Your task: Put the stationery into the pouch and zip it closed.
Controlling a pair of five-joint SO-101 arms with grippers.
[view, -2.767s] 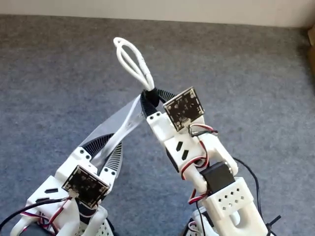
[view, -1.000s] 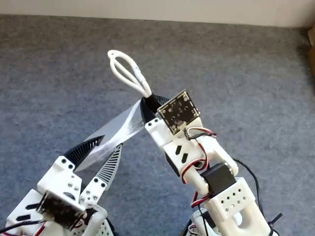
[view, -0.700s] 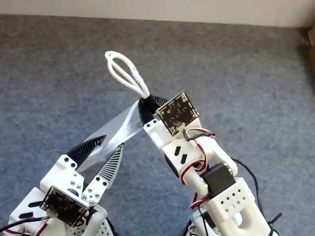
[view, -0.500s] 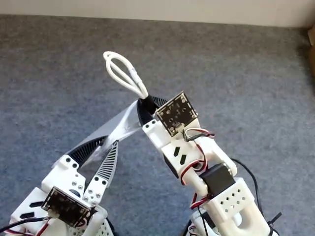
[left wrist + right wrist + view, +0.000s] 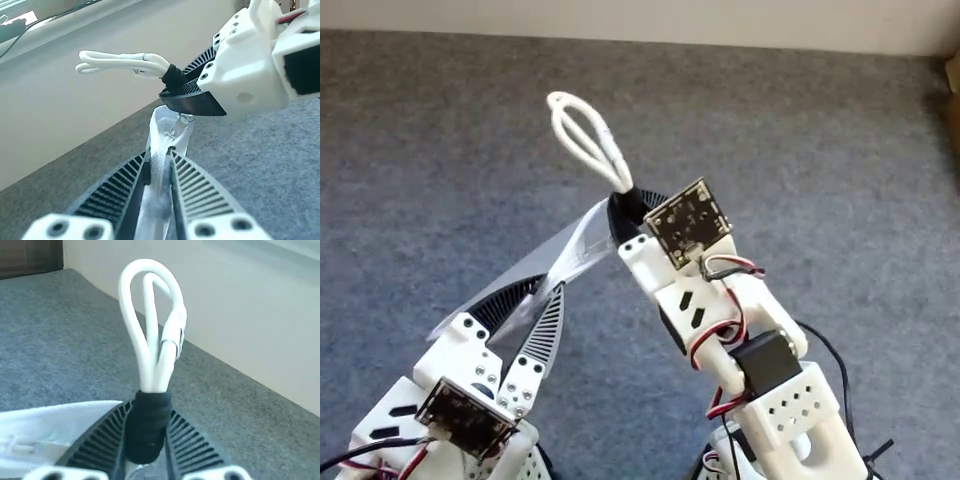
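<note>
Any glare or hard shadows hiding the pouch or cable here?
High view: even light, no hard shadows on the carpet, a pale sheen on the clear pouch. Left wrist view: bright wall behind the white cable, outline distinct. Right wrist view: same bright wall.

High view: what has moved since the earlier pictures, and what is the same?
The right gripper, shut on the cable, swung a little to the left, then came back right in the last half second. The left gripper stayed nearly in place and turned a little. The left gripper stays shut on the pouch, and the cable is still held at the pouch's far end.
</note>
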